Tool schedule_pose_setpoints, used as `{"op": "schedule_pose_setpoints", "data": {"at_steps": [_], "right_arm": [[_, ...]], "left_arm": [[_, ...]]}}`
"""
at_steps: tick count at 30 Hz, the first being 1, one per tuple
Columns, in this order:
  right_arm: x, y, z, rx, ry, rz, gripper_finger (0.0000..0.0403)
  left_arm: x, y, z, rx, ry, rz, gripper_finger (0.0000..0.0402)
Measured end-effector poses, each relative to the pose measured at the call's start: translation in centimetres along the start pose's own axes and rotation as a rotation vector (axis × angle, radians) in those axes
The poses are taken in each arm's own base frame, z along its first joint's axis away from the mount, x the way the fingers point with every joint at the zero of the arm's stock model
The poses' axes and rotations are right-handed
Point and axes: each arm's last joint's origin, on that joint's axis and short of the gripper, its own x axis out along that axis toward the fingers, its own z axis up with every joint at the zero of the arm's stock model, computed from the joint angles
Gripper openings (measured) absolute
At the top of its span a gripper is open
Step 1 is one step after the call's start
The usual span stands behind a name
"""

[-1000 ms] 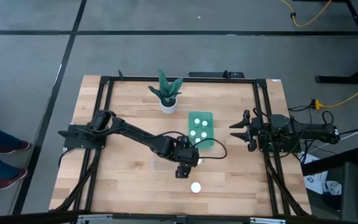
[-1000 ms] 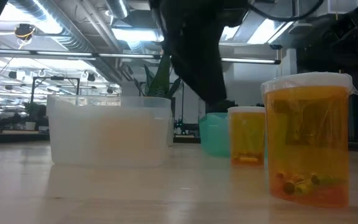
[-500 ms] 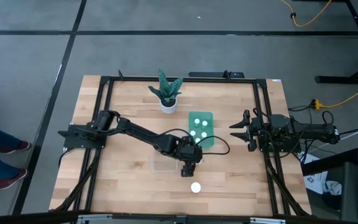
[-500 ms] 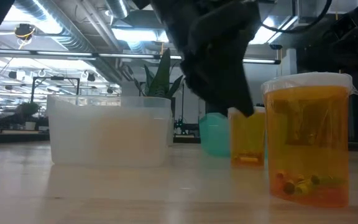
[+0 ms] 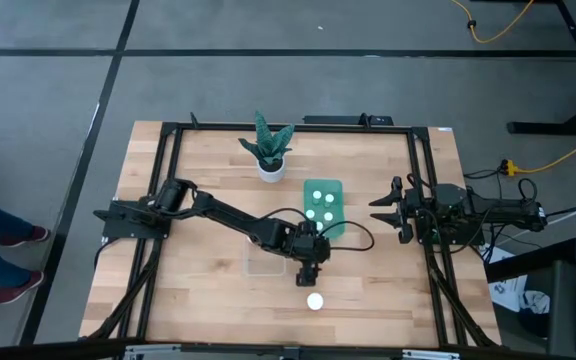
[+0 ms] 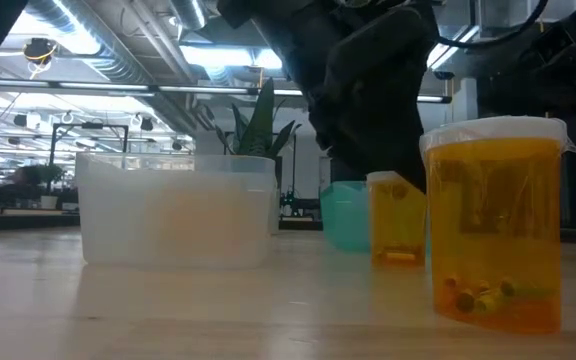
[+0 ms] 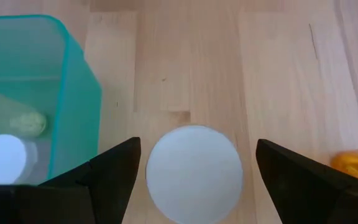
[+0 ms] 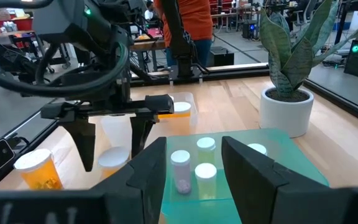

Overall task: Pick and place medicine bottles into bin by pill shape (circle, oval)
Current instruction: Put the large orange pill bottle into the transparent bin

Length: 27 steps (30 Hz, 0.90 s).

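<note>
My left gripper (image 7: 194, 177), fingers spread wide, hung over a white-capped medicine bottle (image 7: 194, 171) standing on the surface (image 5: 388, 290) beside the teal bin (image 5: 323, 205); another bottle (image 5: 315, 301) stood nearer. My right gripper (image 5: 376, 212) waited at the right edge, partly closed, grasping nothing.

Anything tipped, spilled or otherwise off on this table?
Nothing stands out. The bottles in the green bin stand upright, as do the two loose bottles. The left gripper, jaws open, straddles one of them. The plant pot is upright.
</note>
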Motion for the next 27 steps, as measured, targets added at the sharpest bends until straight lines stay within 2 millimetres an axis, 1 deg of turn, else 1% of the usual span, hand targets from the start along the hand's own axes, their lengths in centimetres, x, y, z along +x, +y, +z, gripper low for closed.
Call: {"op": "schedule_pose_setpoints", "data": {"at_steps": [2,5,14,18,20,22,24,27], "right_arm": [[0.0,0.0,0.0,0.000,0.000,0.000,0.0156],[0.0,0.0,0.0,0.000,0.000,0.000,0.0156],[0.0,0.0,0.0,0.000,0.000,-0.001,0.0156],[0.0,0.0,0.0,0.000,0.000,-0.001,0.0156],[0.0,0.0,0.0,0.000,0.000,0.000,0.0156],[0.0,0.0,0.0,0.000,0.000,0.000,0.0156],[0.0,0.0,0.0,0.000,0.000,0.000,0.0156],[0.0,0.0,0.0,0.000,0.000,0.000,0.0156]], "left_arm": [[0.0,0.0,0.0,0.001,0.004,0.001,0.0307],[0.0,0.0,0.0,0.001,0.004,0.001,0.0289],[0.0,-0.2,-0.1,0.006,0.008,-0.001,0.0203],[-0.4,-0.2,0.0,0.001,0.007,0.015,0.0189],[-1.2,-0.2,0.3,-0.002,-0.004,0.017,0.0189],[-2.6,-0.3,0.8,-0.004,-0.027,0.014,0.0190],[-4.6,-0.6,1.4,-0.005,-0.052,0.005,0.0190],[-8.0,-1.2,1.7,0.015,-0.057,0.005,0.0190]]}}
